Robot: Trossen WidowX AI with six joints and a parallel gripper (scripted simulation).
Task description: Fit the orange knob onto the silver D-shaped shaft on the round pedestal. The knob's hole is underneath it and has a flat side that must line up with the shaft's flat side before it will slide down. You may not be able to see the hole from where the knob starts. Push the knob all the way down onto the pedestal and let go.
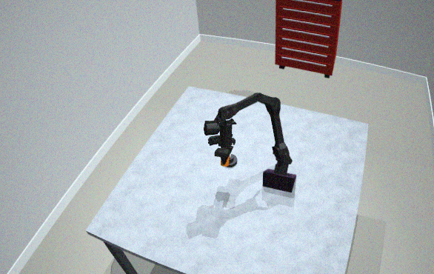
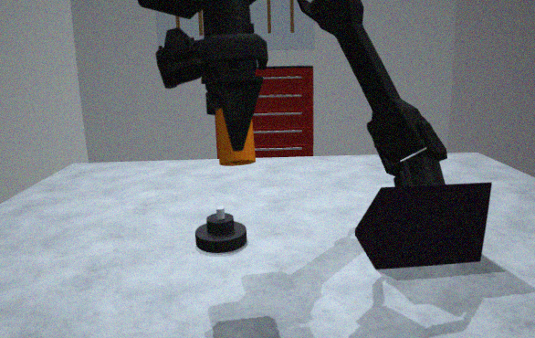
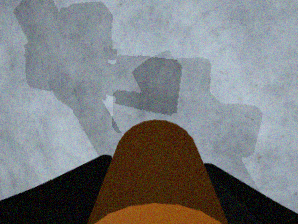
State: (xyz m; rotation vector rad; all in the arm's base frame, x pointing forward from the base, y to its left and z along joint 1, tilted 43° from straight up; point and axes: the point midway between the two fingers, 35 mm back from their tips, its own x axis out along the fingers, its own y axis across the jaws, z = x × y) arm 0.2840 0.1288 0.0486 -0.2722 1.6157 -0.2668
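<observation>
The orange knob (image 1: 228,161) (image 2: 225,148) (image 3: 157,145) is upright in the air, its underside facing down and not visible. My gripper (image 2: 238,145) (image 3: 156,168) is shut on it, one finger on each side. The round black pedestal (image 1: 234,161) (image 2: 220,244) stands on the table with the silver shaft (image 2: 220,213) upright at its top. In the exterior view the knob appears well above the shaft and a little to its right, with a gap between them. The flat sides of the hole and shaft cannot be made out. The wrist view does not show the pedestal.
The arm's dark base block (image 1: 278,181) (image 2: 429,226) stands on the pale table (image 1: 167,148) (image 2: 82,274) to the right of the pedestal. The arm's shadow falls across the table. A red drawer cabinet (image 1: 307,33) (image 2: 288,105) stands beyond the table.
</observation>
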